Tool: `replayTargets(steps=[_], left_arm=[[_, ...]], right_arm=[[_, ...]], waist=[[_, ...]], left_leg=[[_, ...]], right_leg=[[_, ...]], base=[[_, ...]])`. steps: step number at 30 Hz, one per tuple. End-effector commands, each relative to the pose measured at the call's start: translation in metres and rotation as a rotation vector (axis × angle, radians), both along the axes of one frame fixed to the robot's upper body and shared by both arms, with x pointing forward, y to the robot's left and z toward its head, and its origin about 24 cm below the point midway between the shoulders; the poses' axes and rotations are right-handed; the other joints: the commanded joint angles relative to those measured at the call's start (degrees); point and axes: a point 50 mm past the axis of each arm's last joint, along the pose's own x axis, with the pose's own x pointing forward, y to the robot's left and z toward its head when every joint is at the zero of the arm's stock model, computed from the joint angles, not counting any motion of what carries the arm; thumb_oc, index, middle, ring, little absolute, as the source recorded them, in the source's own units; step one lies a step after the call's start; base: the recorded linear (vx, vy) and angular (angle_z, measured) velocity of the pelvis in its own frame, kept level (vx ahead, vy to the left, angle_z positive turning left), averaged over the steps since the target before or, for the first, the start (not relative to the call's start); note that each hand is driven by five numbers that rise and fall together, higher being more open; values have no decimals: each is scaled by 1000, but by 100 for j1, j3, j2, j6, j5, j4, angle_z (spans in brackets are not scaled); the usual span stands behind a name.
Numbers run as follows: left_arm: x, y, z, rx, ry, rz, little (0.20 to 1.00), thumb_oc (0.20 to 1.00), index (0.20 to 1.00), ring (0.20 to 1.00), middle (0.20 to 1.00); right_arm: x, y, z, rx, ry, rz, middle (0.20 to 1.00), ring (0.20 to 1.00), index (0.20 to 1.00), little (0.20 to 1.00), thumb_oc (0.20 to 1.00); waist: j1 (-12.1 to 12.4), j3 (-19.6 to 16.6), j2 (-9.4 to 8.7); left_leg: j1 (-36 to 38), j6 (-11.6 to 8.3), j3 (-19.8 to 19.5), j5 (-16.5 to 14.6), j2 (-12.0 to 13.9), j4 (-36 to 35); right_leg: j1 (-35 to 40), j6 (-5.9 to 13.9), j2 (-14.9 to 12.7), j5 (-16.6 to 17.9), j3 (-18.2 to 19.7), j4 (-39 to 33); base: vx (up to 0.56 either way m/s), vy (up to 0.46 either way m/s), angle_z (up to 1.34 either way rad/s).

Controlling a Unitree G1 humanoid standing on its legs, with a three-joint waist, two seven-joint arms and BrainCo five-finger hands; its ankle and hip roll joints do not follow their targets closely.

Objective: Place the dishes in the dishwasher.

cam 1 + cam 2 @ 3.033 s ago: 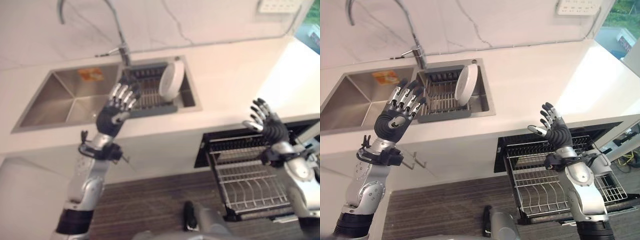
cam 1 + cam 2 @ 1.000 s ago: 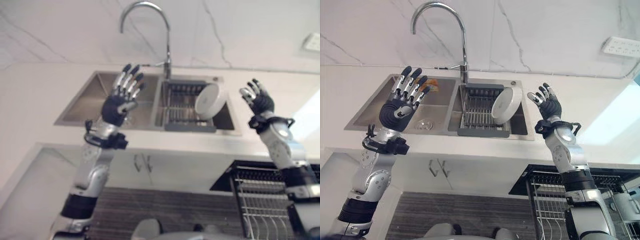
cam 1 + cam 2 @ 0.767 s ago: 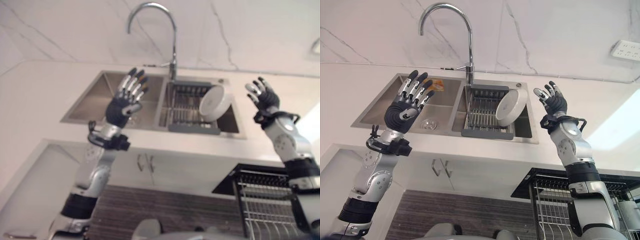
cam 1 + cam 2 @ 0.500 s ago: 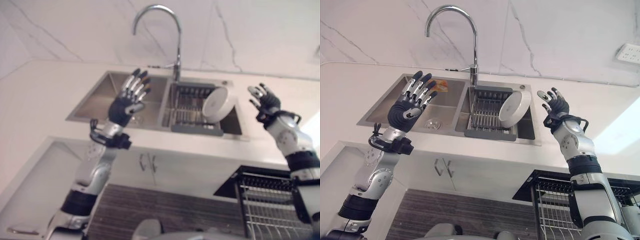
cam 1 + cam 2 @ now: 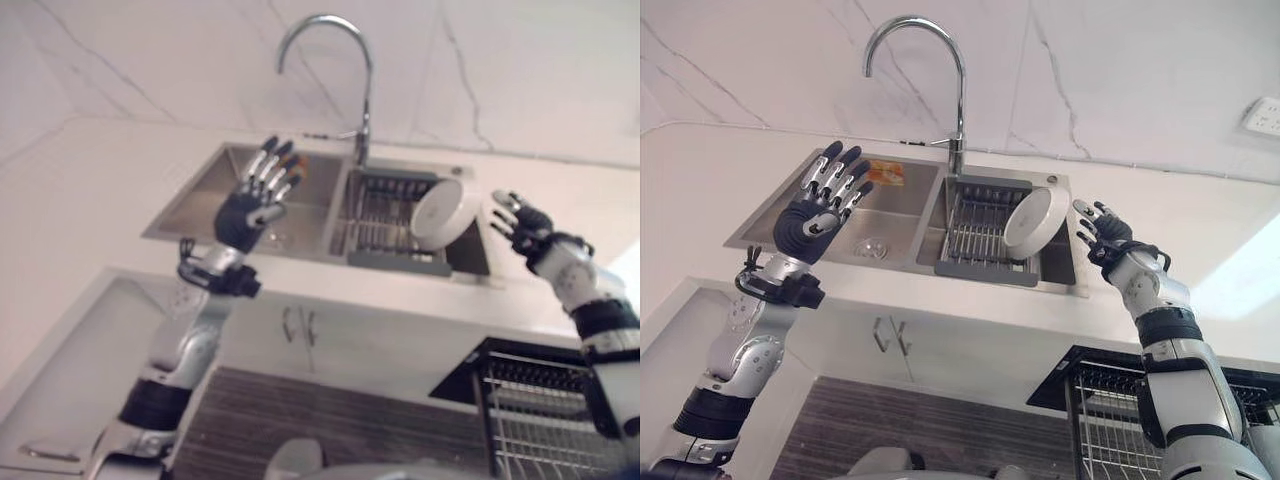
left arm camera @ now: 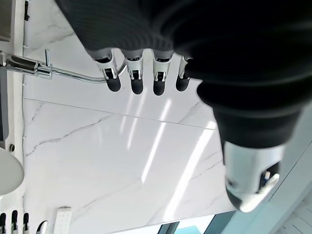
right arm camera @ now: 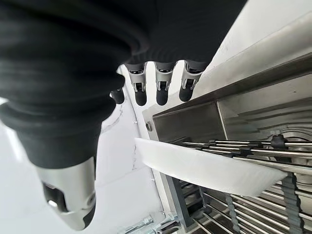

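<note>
A white plate (image 5: 1036,219) leans on edge at the right end of the grey drying rack (image 5: 978,236) in the right basin of the steel sink (image 5: 773,219). My right hand (image 5: 1101,232) is open just right of the plate, a small gap apart, fingers spread toward its rim. The right wrist view has the plate's rim (image 7: 204,168) under straight fingers (image 7: 161,90). My left hand (image 5: 818,206) is raised open over the left basin, holding nothing. The pulled-out dishwasher rack (image 5: 1110,425) sits at lower right.
A tall curved tap (image 5: 935,70) rises behind the sink against a marble wall. White counter (image 5: 1200,210) runs on both sides. Cabinet doors with handles (image 5: 885,335) lie below the sink, above a dark wood floor. A wall socket (image 5: 1262,117) is at far right.
The camera has kept shifting, so the sink sits further right. My right hand has come down and closer to the plate's right rim. The left hand keeps its raised open pose.
</note>
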Motion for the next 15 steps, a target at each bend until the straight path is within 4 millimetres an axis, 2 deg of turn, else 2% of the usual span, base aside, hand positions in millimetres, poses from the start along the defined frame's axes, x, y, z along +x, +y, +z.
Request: replayTargets(steps=[1, 15], left_arm=[[2, -8, 24, -13, -96, -50, 1000, 1000, 1000, 1000, 1000], [3, -6, 22, -22, -66, -63, 1000, 1000, 1000, 1000, 1000]], right_arm=[[13, -5, 45, 2, -139, 25, 1000, 1000, 1000, 1000, 1000], [16, 1, 42, 38, -124, 77, 1000, 1000, 1000, 1000, 1000]], waist=[[212, -257, -176], [287, -267, -138]], left_leg=[[16, -347, -138, -315, 119, 129], [3, -376, -198, -283, 105, 129]], right_leg=[[227, 333, -106, 226, -117, -253], [260, 338, -136, 210, -189, -253]], base=[[7, -9, 10], [4, -3, 2]])
